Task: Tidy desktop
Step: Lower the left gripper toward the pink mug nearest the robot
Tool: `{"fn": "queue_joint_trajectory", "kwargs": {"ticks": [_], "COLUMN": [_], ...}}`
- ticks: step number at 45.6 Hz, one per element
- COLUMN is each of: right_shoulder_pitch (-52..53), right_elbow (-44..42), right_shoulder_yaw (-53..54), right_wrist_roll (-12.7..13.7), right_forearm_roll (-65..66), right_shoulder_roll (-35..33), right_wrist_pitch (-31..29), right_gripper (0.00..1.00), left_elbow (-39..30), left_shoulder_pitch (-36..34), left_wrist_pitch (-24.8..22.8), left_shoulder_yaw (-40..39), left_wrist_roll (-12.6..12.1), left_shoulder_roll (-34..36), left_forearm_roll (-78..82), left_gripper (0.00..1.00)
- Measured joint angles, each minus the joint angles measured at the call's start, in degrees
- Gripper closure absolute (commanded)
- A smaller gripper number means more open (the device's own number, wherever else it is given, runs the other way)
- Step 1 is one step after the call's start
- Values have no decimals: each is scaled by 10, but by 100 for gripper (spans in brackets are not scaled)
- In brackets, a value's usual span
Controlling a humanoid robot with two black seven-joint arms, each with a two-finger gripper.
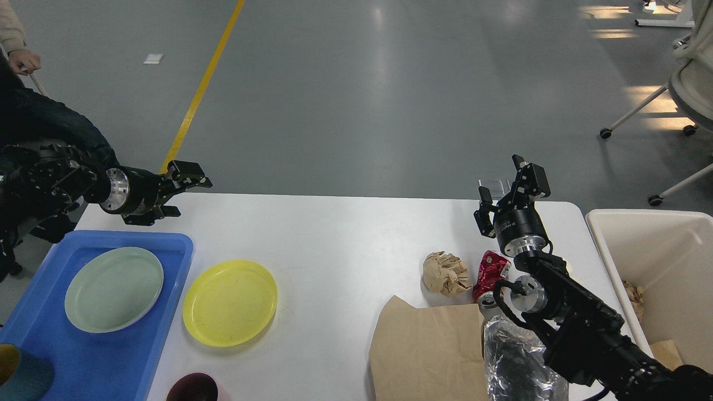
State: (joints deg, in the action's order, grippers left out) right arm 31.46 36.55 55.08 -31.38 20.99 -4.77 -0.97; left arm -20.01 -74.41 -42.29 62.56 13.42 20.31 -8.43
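Observation:
The white desktop (334, 239) fills the lower part of the head view. On it lie a yellow plate (229, 302), a crumpled brown paper ball (445, 273), a crushed red can (490, 273), a flat brown paper bag (426, 351) and a silver foil bag (515, 365). A pale green plate (114, 289) sits in the blue tray (139, 356) at the left. My left gripper (192, 196) is open and empty, pointing right above the desktop's far left corner. My right gripper (503, 179) is open and empty, raised behind the red can.
A cream-white bin (657, 250) with paper scraps stands off the right edge. A dark maroon cup (192, 388) is at the front edge, and a teal cup (19, 379) sits in the tray's near corner. A seated person (33, 117) is far left, a wheeled chair (685, 89) far right.

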Motion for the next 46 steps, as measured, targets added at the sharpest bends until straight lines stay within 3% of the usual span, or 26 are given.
{"fn": "queue_joint_trajectory", "kwargs": {"ticks": [10, 22, 35, 39, 46], "right_shoulder_pitch": [0, 0, 0, 0, 0], "right_elbow": [0, 0, 0, 0, -1], "right_shoulder_yaw": [0, 0, 0, 0, 0], "right_wrist_roll": [0, 0, 0, 0, 0], "right_forearm_roll": [0, 0, 0, 0, 0], "right_shoulder_roll": [0, 0, 0, 0, 0], "right_wrist_pitch": [0, 0, 0, 0, 0], "right_gripper": [0, 0, 0, 0, 0], "left_elbow": [-99, -232, -316, -357, -439], "left_shoulder_pitch": [-105, -224, -245, -251, -270], "left_wrist_pitch": [-116, -127, -127, -98, 4], "left_shoulder_yaw": [129, 263, 295, 296, 303], "left_wrist_roll": [2, 1, -1, -1, -1], "left_shoulder_roll": [-17, -64, -113, -122, -125], "left_forearm_roll": [14, 21, 87, 112, 130], "left_gripper": [3, 4, 6, 6, 6]}}
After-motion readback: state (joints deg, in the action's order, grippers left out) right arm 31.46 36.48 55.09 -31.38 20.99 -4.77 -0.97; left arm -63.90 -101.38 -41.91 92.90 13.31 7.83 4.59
